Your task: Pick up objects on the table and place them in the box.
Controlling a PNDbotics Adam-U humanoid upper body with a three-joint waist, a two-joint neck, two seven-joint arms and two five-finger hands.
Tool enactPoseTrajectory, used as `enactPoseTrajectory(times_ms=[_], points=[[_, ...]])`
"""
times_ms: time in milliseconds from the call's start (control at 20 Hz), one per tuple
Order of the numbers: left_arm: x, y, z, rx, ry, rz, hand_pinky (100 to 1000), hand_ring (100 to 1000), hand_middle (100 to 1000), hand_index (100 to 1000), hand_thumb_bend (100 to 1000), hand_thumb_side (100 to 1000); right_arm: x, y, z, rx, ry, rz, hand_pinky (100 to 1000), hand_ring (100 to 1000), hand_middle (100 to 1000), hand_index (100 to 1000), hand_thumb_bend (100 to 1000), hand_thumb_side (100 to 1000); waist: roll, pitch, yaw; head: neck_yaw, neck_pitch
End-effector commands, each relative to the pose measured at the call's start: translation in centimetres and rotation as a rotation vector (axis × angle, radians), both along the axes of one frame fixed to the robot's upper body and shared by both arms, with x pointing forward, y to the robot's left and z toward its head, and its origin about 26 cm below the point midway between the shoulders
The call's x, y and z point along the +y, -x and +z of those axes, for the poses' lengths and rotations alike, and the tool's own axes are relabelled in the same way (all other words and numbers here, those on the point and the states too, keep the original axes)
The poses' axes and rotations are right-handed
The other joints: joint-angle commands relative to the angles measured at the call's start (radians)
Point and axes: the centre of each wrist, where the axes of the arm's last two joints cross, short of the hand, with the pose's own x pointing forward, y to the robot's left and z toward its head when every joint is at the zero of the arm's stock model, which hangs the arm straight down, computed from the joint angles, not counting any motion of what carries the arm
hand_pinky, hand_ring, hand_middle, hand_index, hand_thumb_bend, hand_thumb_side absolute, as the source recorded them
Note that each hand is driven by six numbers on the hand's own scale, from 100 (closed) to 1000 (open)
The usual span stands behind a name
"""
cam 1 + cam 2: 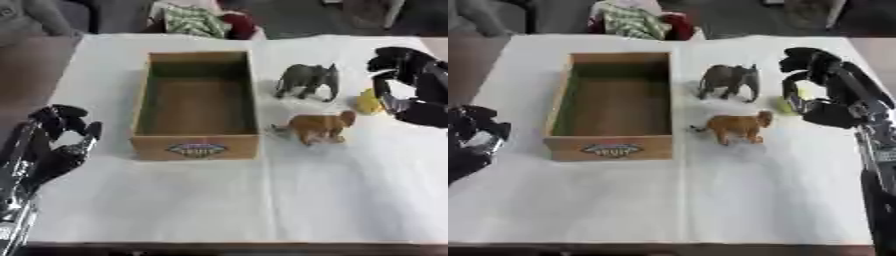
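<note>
An empty wooden box (pixel 198 145) stands upright on the white table. To its right stands a grey toy elephant (pixel 307 80), and in front of that a brown toy animal (pixel 317 127). A small yellow object (pixel 368 102) lies further right. My right hand (pixel 824 85) hovers well above the table beside the yellow object, open and not closed on it. My left hand (pixel 57 145) hovers open at the lower left, fingers up, holding nothing.
The white tablecloth (pixel 262 200) covers the table, with its front edge at the bottom. Striped and red cloth items (pixel 206 20) lie beyond the far edge.
</note>
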Motion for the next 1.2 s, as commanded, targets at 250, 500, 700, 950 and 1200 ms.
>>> enactPoseTrajectory(times_ms=[250, 500, 700, 950, 1200], points=[[0.2, 0.0, 1.0, -0.031, -0.009, -0.001, 751, 488, 448, 624, 325, 100, -0.3, -0.1, 1.2, -0.030, 0.015, -0.007, 752, 795, 741, 876, 100, 152, -0.001, -0.015, 0.001, 0.001, -0.003], [0.2, 0.0, 1.0, -0.031, -0.009, -0.001, 751, 488, 448, 624, 325, 100, -0.4, -0.2, 1.3, -0.034, 0.020, -0.011, 755, 797, 742, 877, 100, 145, -0.001, -0.016, 0.000, 0.000, -0.003], [0.2, 0.0, 1.0, -0.030, -0.010, -0.001, 751, 488, 448, 624, 325, 100, -0.7, -0.5, 1.7, -0.044, 0.045, -0.022, 757, 799, 743, 877, 100, 128, -0.001, -0.017, 0.001, -0.001, -0.001], [0.2, 0.0, 0.9, -0.028, -0.011, -0.002, 751, 488, 448, 624, 326, 100, -0.9, -1.0, 2.2, -0.063, 0.087, -0.018, 758, 800, 740, 877, 100, 113, -0.002, -0.018, 0.002, -0.003, 0.001], [0.2, 0.0, 0.9, -0.026, -0.013, -0.005, 751, 488, 448, 624, 326, 100, -0.6, -1.5, 2.6, -0.076, 0.134, 0.022, 762, 804, 743, 879, 100, 101, -0.002, -0.020, 0.003, -0.005, 0.002]])
